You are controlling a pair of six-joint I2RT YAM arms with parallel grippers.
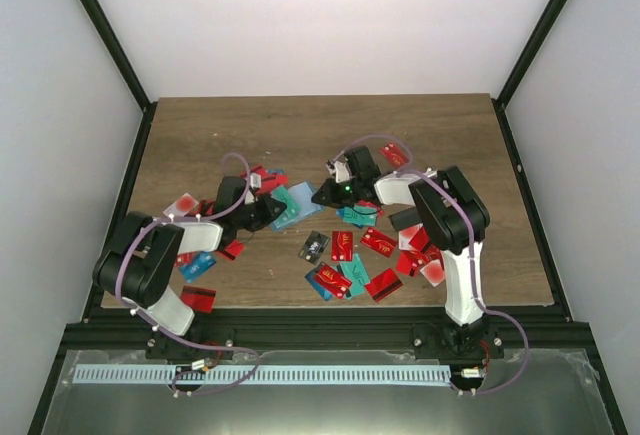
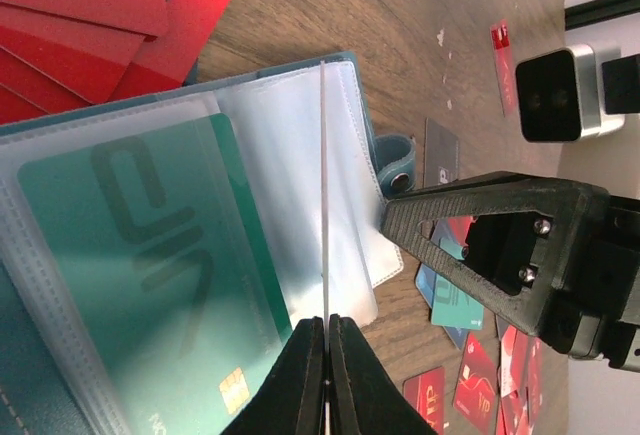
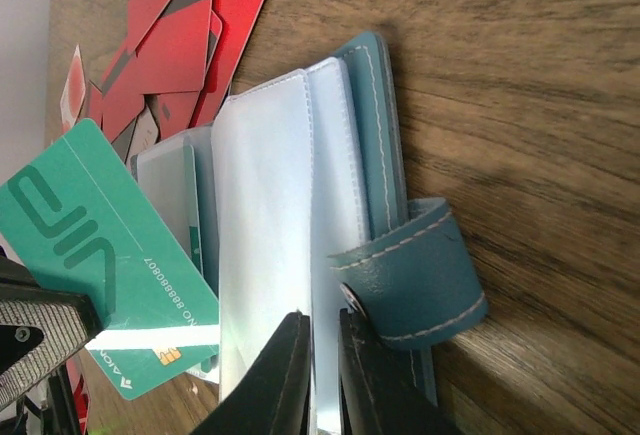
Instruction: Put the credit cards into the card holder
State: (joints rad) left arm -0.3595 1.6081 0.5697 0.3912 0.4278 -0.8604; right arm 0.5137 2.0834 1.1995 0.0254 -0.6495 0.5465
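The left jaws pinch a green card; the right jaws are at a sleeve edge (image 2: 324,205) of the card holder (image 3: 384,127).

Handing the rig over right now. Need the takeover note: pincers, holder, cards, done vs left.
Left pincer: shut on a green card, held over the card holder, which lies open on the table.
Right pincer: closed on a sleeve leaf, beside the snap strap.
Done: one green card is at the sleeves; cannot tell if it is fully seated.
Left: the green card in the left pincer; the other credit cards, mostly red, lie scattered on both sides of the holder.
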